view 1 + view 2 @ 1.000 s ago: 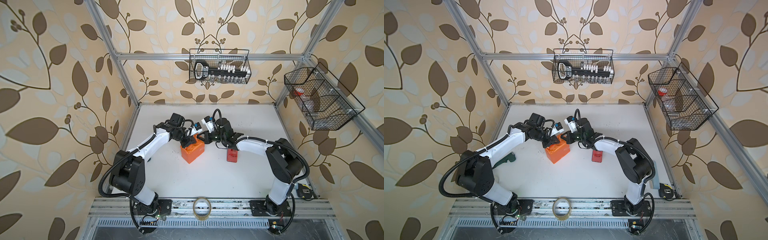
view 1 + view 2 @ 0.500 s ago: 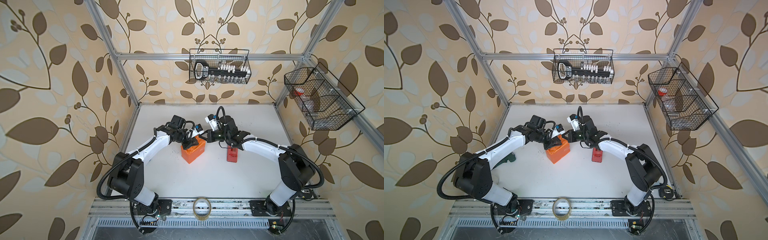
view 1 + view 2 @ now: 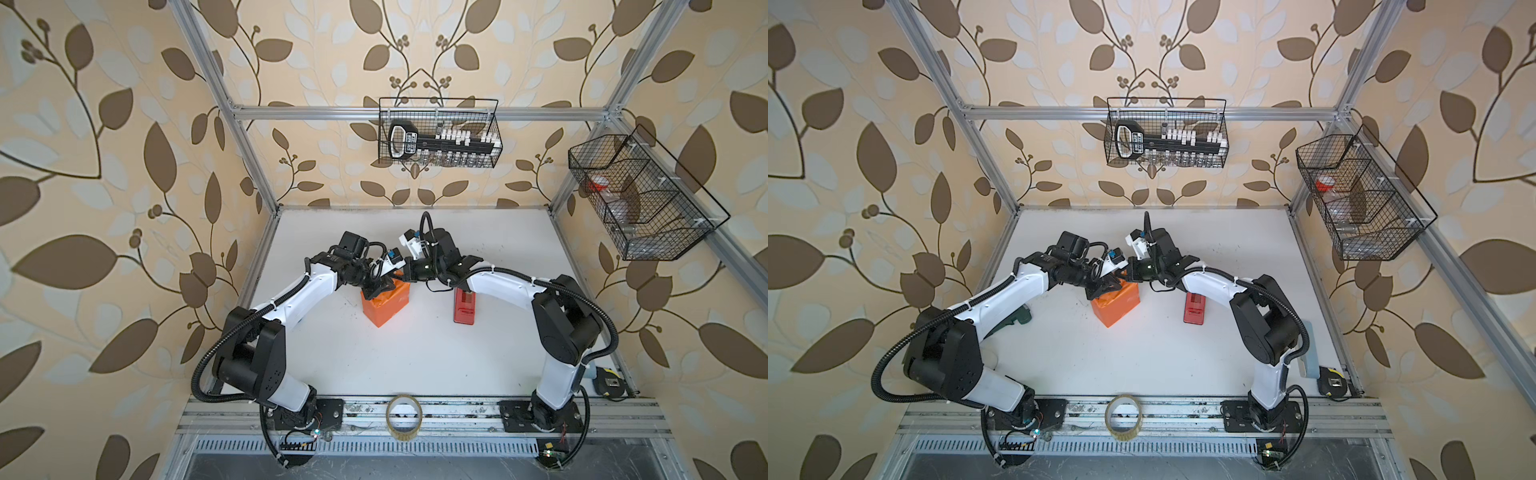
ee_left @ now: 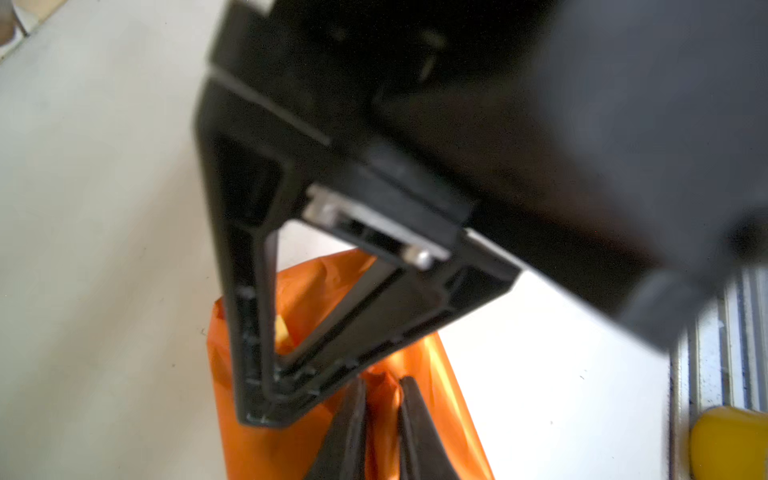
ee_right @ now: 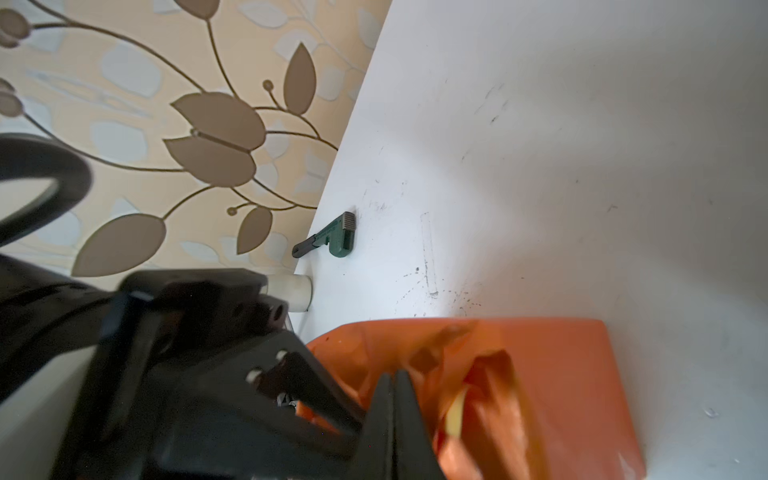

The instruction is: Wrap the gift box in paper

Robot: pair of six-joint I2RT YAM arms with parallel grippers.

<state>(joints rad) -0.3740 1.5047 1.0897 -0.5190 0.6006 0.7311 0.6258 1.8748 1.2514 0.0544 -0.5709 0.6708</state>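
Crinkled glossy orange paper (image 3: 384,305) cloaks a boxy parcel. Left claw (image 4: 380,419) pinches a paper fold; right claw (image 5: 392,415) pressed together. Red dispenser (image 3: 464,306) nearby on table (image 3: 415,353).

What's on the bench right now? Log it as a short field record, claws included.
wrapped parcel: the paper, orange side out, covers the gift box, which is hidden
loose end: crumpled flaps at the far end, not flat
left claw: at that end, tips slightly apart with paper in the gap; grip unclear
right claw: shut, tips over the same flaps
red tape dispenser: lies apart from the parcel, under the right arm
tape roll: on the front rail
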